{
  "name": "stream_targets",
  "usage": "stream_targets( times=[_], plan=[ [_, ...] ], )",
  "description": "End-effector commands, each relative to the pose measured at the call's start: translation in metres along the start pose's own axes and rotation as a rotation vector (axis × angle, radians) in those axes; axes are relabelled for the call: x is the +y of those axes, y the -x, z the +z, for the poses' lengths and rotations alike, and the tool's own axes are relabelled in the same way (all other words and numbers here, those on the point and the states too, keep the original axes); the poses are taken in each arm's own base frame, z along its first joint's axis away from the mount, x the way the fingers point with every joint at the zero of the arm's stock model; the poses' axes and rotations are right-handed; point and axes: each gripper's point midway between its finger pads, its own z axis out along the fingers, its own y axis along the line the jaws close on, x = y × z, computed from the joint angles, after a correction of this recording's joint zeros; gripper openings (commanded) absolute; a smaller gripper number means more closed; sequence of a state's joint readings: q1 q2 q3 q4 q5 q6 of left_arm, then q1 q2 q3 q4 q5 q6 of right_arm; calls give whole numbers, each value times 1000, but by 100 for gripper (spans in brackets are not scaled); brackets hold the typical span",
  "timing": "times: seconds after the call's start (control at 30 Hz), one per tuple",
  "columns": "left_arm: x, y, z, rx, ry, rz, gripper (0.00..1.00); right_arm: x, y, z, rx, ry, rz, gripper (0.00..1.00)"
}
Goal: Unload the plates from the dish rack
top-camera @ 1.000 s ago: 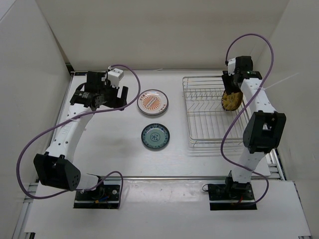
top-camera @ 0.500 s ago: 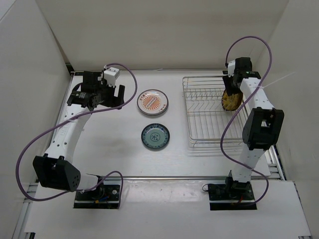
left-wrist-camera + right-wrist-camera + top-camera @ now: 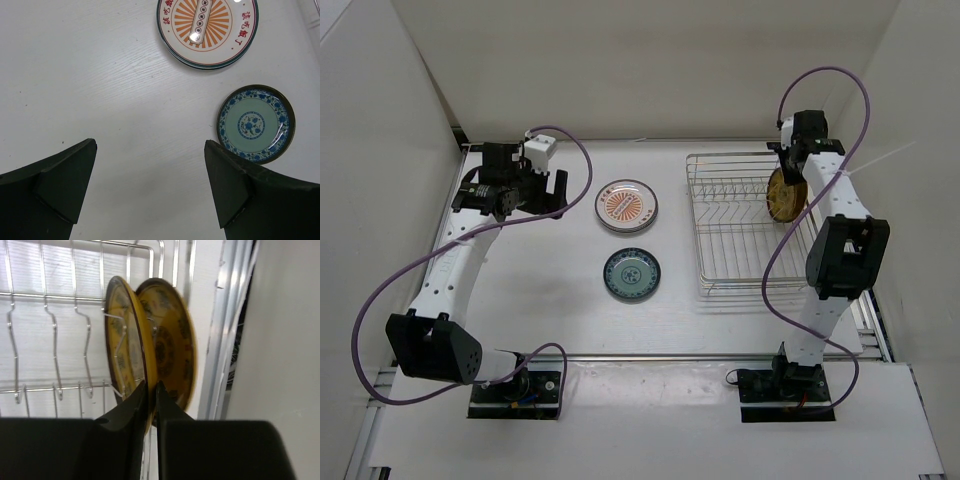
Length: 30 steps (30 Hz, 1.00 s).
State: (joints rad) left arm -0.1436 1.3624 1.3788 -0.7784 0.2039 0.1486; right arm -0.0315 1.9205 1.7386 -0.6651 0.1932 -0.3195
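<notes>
Two golden-yellow plates stand on edge at the far right of the chrome dish rack (image 3: 703, 240). In the right wrist view they are the left plate (image 3: 122, 340) and the right plate (image 3: 172, 340). From above they show as one golden-yellow plate (image 3: 784, 196). My right gripper (image 3: 151, 385) is shut on the left plate's rim, with one finger between the two plates. The right gripper (image 3: 788, 165) hangs over the rack's back right. An orange-centred plate (image 3: 626, 205) and a teal plate (image 3: 631, 273) lie flat on the table. My left gripper (image 3: 150, 145) is open and holds nothing, left of both.
The rack's wire bars (image 3: 55, 365) run left of the held plate. White walls close in on the left, back and right, the right one close beside the rack. The orange-centred plate (image 3: 207, 30) and teal plate (image 3: 256, 124) lie ahead and right of the left fingers.
The right jaws have closed onto the yellow plate's rim. The left arm has drawn back slightly to the left, still open.
</notes>
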Motion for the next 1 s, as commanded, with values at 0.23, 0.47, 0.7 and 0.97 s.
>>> stream_targets(
  times=[0.23, 0.47, 0.7, 0.97],
  plan=[
    [-4, 7, -6, -31, -35, -13, 100, -27, 18, -24, 1, -122, 103, 1],
    [-3, 9, -4, -31, -35, -13, 100, -50, 32, -54, -37, -215, 136, 1],
    [3, 7, 13, -12, -9, -1, 100, -73, 57, -136, -168, -359, 126, 1],
    [-30, 75, 23, -134, -160, 47, 100, -44, 62, -219, -332, -268, 128, 1]
  ],
)
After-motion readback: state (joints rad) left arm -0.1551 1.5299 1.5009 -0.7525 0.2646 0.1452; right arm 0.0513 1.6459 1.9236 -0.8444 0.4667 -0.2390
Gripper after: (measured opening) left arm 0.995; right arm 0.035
